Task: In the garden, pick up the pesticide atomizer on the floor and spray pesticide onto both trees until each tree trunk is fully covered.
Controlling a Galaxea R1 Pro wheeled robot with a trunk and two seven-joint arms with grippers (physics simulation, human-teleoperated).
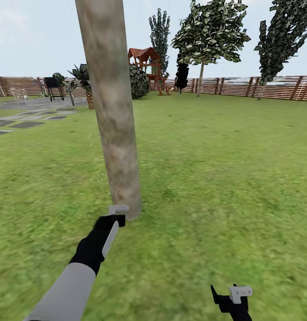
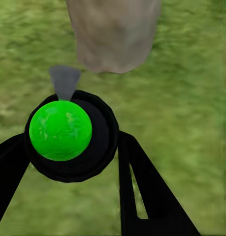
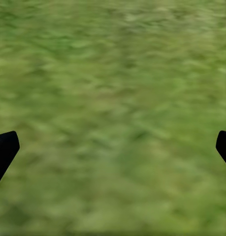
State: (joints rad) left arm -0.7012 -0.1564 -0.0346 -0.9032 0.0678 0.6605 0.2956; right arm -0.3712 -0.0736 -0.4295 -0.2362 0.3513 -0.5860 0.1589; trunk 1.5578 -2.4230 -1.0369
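Note:
A thick pale tree trunk [image 1: 113,125] rises from the grass right in front of me. My left gripper [image 1: 118,215] is down by the trunk's base. In the left wrist view the left gripper [image 2: 73,147] is shut on the pesticide atomizer [image 2: 61,130], a black body with a bright green round top. Its grey nozzle [image 2: 64,81] points at the trunk's foot [image 2: 115,34], a short gap away. A second tree [image 1: 200,76] stands far back near the fence. My right gripper [image 1: 234,298] hangs low over the grass, open and holding nothing, its fingertips [image 3: 4,147] wide apart.
Lawn [image 1: 216,178] spreads all around. A wooden fence [image 1: 242,85] closes the back. A play tower [image 1: 147,67], bushes and another tree [image 1: 278,40] stand far off. Stone paving [image 1: 24,120] and a black cart [image 1: 53,87] lie at the far left.

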